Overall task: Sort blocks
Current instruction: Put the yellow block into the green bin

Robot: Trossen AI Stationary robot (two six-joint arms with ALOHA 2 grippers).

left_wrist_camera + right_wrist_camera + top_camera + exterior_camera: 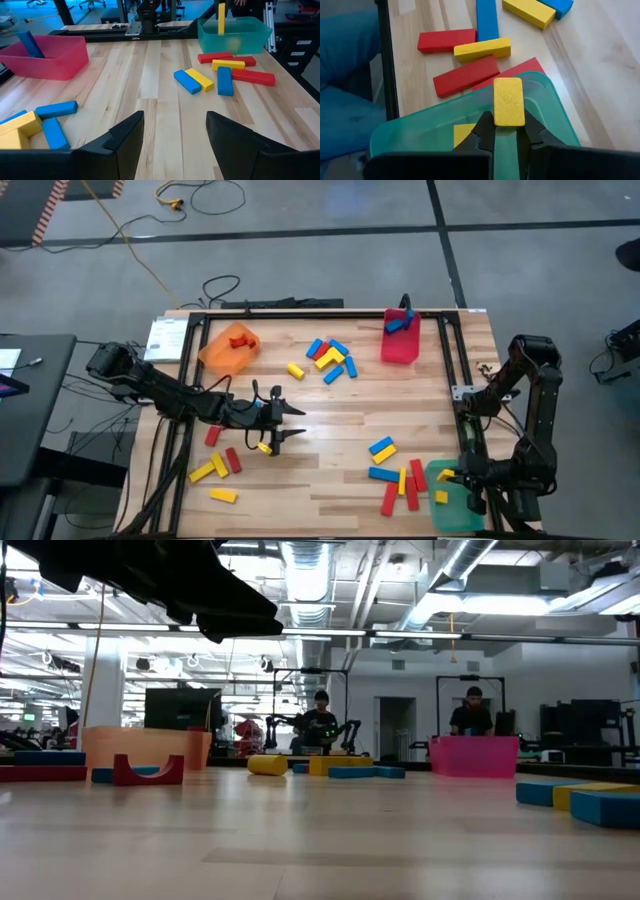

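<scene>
Right gripper (pixel 508 131) pinches yellow block (pixel 508 101); seemingly unlabelled.

An orange bin (pixel 229 348), a red bin (pixel 399 342) and a green bin (pixel 455 498) are standing on the wooden bench (pixel 330 415). Two people (pixel 320 723) are standing far behind.

I see a pale wooden table (pixel 330 410) with a smooth finish, translucent plastic bins (pixel 405 350), and a grainy-faced yellow block (pixel 508 101).
</scene>
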